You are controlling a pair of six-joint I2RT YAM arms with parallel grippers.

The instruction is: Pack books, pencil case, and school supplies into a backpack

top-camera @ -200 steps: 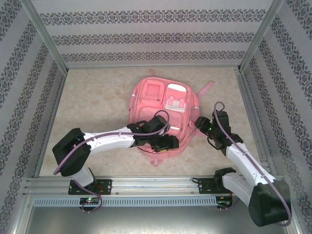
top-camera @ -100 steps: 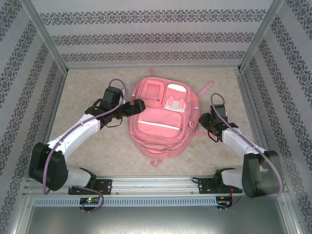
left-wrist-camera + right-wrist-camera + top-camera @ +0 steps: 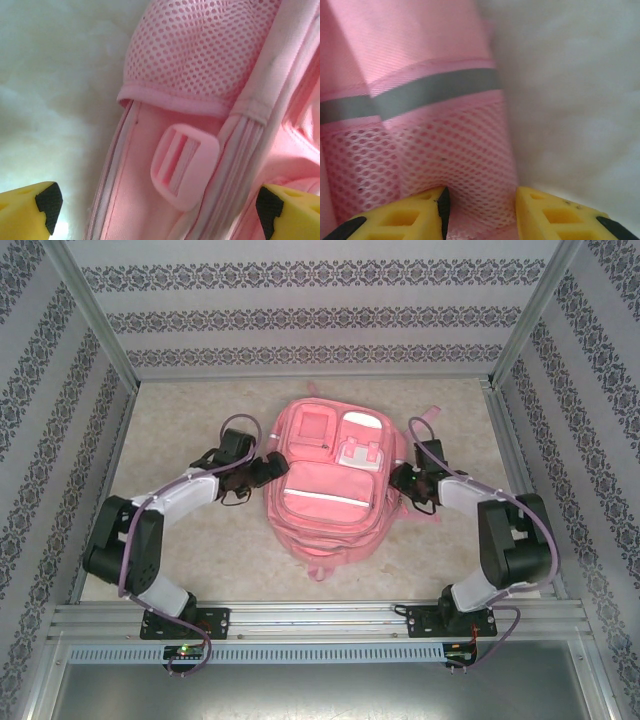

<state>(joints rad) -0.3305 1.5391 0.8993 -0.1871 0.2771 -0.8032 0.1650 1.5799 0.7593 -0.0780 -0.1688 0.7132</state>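
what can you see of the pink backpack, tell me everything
The backpack is pink fabric, lying flat on the table, front pockets up, with a pale stripe across. Its sides have mesh pockets, a pink plastic buckle and a grey reflective band. The open left end effector sits at one side; the right end effector has mesh between its fingers.

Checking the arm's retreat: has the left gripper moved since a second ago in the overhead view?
Yes. The left gripper has swung left and away from the arm bases. It was over the lower front of the large pink fabric backpack and is now at its left edge.
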